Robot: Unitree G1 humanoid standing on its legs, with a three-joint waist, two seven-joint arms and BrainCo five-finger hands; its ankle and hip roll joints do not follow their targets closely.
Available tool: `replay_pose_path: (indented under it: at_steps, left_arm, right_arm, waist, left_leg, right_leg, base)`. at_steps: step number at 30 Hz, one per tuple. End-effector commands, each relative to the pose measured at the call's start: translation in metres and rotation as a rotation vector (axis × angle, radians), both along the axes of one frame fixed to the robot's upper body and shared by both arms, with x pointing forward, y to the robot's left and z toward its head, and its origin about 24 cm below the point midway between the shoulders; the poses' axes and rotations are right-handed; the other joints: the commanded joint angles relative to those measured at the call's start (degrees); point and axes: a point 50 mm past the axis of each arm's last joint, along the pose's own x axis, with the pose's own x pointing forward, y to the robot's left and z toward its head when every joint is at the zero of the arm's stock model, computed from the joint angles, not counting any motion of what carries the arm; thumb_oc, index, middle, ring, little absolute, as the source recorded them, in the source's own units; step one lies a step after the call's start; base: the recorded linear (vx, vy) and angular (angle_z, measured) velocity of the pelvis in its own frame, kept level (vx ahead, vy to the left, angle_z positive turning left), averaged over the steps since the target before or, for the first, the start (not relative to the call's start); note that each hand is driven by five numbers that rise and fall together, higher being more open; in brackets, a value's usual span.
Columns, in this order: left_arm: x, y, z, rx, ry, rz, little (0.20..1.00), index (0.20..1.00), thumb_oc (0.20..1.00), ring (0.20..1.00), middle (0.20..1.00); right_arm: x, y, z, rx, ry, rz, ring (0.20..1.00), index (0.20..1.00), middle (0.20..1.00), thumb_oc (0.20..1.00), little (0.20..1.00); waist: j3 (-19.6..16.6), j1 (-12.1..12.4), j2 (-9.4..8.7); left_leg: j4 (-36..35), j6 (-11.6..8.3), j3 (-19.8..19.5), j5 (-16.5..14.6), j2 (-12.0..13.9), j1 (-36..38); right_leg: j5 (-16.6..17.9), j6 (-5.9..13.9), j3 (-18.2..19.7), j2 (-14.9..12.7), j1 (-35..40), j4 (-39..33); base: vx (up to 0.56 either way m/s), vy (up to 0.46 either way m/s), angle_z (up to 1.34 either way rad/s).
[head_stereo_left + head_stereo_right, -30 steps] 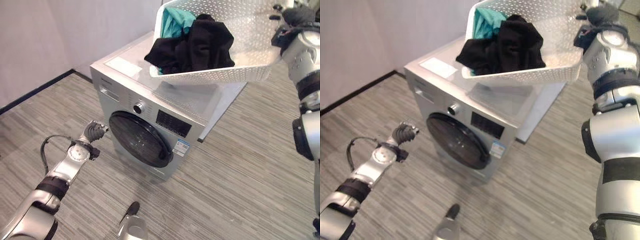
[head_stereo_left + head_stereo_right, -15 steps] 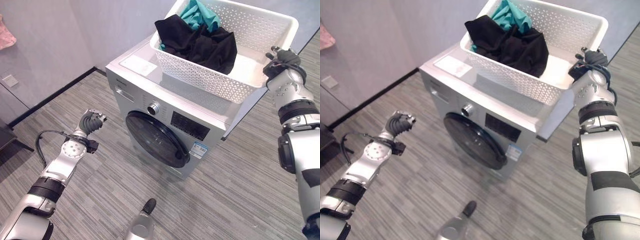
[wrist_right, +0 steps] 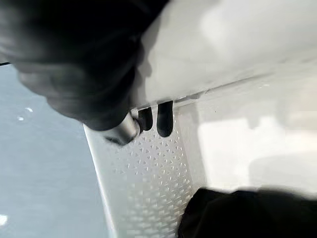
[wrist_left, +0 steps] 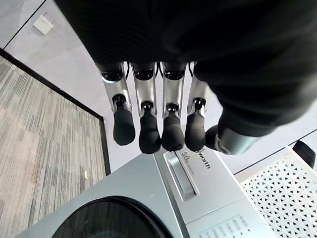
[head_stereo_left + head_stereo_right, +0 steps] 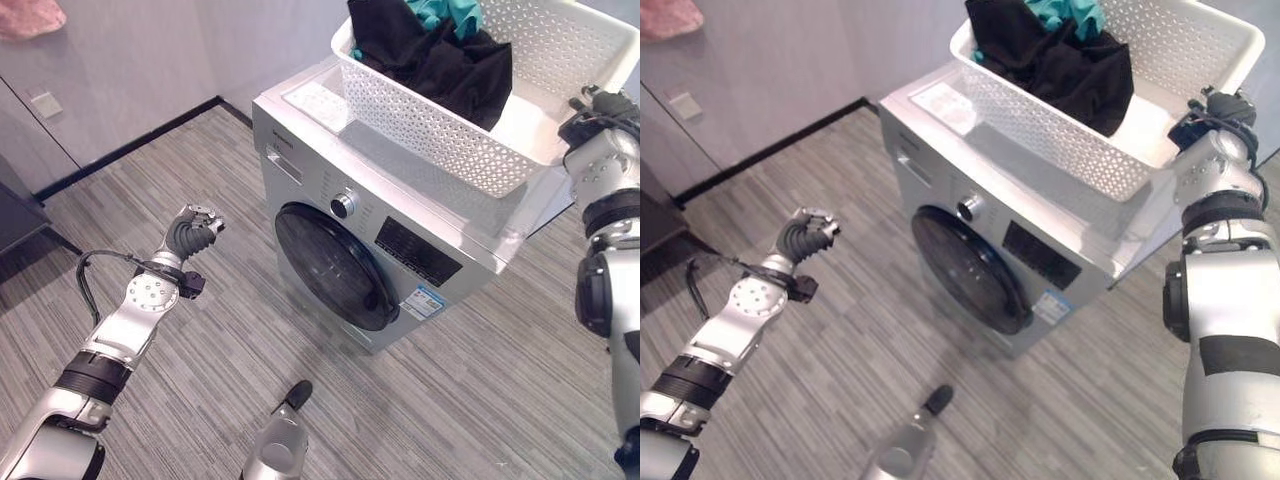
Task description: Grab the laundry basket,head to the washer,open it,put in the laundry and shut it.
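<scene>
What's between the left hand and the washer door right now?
Nothing visible. The left hand, fingers curled and holding nothing, hangs in open air left of the closed washer door, with bare floor between them. The laundry basket sits on the washer top.

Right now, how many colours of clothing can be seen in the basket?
2: black clothes piled in the white laundry basket, and a teal garment at the pile's far side. More may lie hidden under them.

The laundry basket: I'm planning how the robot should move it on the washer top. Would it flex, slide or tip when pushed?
The laundry basket has thin perforated walls, so it probably flexes a little. It sits on the washer, whose top looks smooth, so it would likely slide easily. The dark clothes are heaped toward one end, and the right hand grips the other rim, so it might tilt if lifted there.
</scene>
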Motion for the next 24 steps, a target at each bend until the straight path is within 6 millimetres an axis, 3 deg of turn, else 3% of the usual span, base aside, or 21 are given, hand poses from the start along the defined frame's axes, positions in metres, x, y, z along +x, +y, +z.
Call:
replay_pose_path:
  at_steps: [1,12,19,24]
  left_arm:
    - [0.004,-0.003,0.039,0.001,-0.149,-0.035,1.0,1.0,1.0,1.0,1.0]
    - [0.012,-0.017,0.044,0.002,-0.149,-0.068,1.0,1.0,1.0,1.0,1.0]
    - [0.01,-0.017,0.04,-0.025,-0.131,-0.077,1.0,1.0,1.0,1.0,1.0]
    - [0.01,-0.015,0.038,-0.037,-0.119,-0.072,1.0,1.0,1.0,1.0,1.0]
  right_arm:
    - [-0.011,-0.016,0.029,-0.139,-0.039,-0.053,1.0,1.0,1.0,1.0,1.0]
    - [-0.016,-0.02,0.044,-0.226,0.038,-0.072,1.0,1.0,1.0,1.0,1.0]
    - [-0.025,-0.023,0.075,-0.262,-0.063,-0.107,1.0,1.0,1.0,1.0,1.0]
    - [-0.03,-0.028,0.081,-0.256,-0.093,-0.125,1.0,1.0,1.0,1.0,1.0]
  waist:
    - [-1.67,0.92,-0.35]
    - [-2.2,0.19,-2.25]
    - [-3.03,0.35,-3.21]
    - [-3.45,0.31,-3.46]
  left_leg:
    - [-1.22,1.11,1.63,-6.96,0.8,3.69]
    - [-0.25,2.24,1.15,-8.59,0.15,5.53]
    - [0.8,2.87,2.33,-10.33,-0.08,6.18]
    - [1.38,3.22,2.8,-10.99,-0.33,6.3]
  right_leg:
    - [-5.78,0.21,2.05,-1.91,5.42,3.64]
    - [-3.98,1.18,2.34,-3.01,6.36,5.44]
    - [-1.51,2.42,3.34,-3.5,7.16,3.69]
    - [-0.56,2.9,3.73,-3.94,7.34,3.36]
  base:
    - [0.04,0.042,0.01]
    - [0.02,0.019,0.01]
    - [0.01,0.011,-0.05]
    - [0.01,0.026,-0.13]
